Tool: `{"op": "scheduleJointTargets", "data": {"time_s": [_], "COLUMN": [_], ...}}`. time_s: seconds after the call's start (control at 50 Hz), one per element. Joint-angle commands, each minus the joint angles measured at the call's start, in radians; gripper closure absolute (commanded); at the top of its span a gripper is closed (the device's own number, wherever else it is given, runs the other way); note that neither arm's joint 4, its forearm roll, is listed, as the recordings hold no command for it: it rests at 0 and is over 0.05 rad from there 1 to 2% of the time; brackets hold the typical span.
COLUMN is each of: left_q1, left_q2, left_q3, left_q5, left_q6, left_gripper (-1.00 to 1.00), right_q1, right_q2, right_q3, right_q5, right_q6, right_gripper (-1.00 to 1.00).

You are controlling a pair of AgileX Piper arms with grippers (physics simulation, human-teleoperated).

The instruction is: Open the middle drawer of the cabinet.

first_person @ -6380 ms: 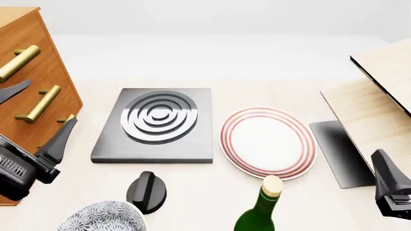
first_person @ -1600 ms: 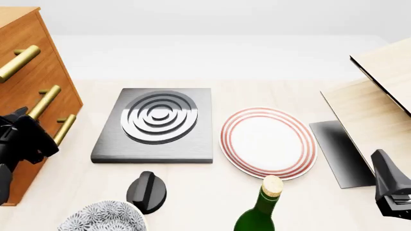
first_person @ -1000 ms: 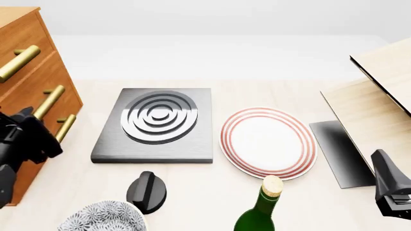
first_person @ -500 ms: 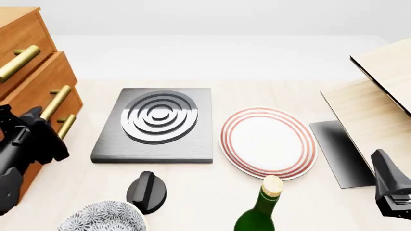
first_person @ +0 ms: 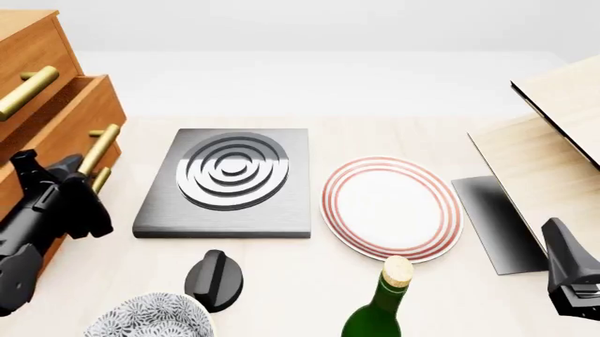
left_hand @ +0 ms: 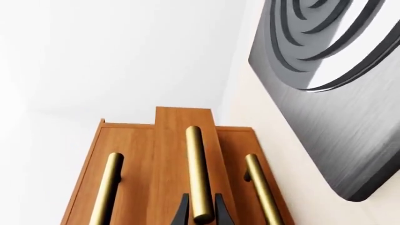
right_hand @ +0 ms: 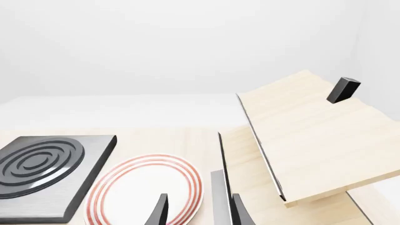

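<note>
The orange-brown cabinet (first_person: 38, 56) stands at the far left. Its middle drawer (first_person: 66, 119) sticks out past the other two drawer fronts. My left gripper (first_person: 67, 179) is shut on the middle drawer's brass bar handle (first_person: 101, 144) near its lower end. In the left wrist view the two black fingertips (left_hand: 182, 212) clamp the middle handle (left_hand: 196, 173), with the upper and lower drawers' handles on either side and the middle drawer front (left_hand: 172, 154) raised. My right gripper (first_person: 570, 277) is open and empty at the near right, above the plate's edge in the right wrist view (right_hand: 200, 211).
A grey hob (first_person: 230, 179) lies just right of the cabinet, then a red-rimmed plate (first_person: 392, 207). A black knob (first_person: 213, 279), a patterned bowl (first_person: 150, 316) and a green bottle (first_person: 380, 302) stand near the front. Pale wooden boards (first_person: 553, 140) and a dark sheet (first_person: 497, 221) are at the right.
My left gripper went from open beside the cabinet to shut on the middle handle, then moved right and nearer. The middle drawer slid out with it. The right arm has not moved.
</note>
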Motion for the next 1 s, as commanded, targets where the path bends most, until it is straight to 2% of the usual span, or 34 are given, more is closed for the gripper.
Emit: {"op": "scheduleJointTargets", "data": {"time_s": [0.02, 1.0], "left_q1": [-0.056, -0.134], "left_q2": [-0.027, 0.011], "left_q3": [0.014, 0.045], "left_q5": [0.007, -0.033], "left_q6": [0.007, 0.028], "left_gripper": [1.00, 1.00], "right_q1": [0.001, 0.002], "right_q2": [-0.008, -0.007], "right_q3": [0.001, 0.001], "right_q5": [0.003, 0.003], "right_q6": [-0.004, -0.005], "right_gripper": [-1.00, -1.00]}}
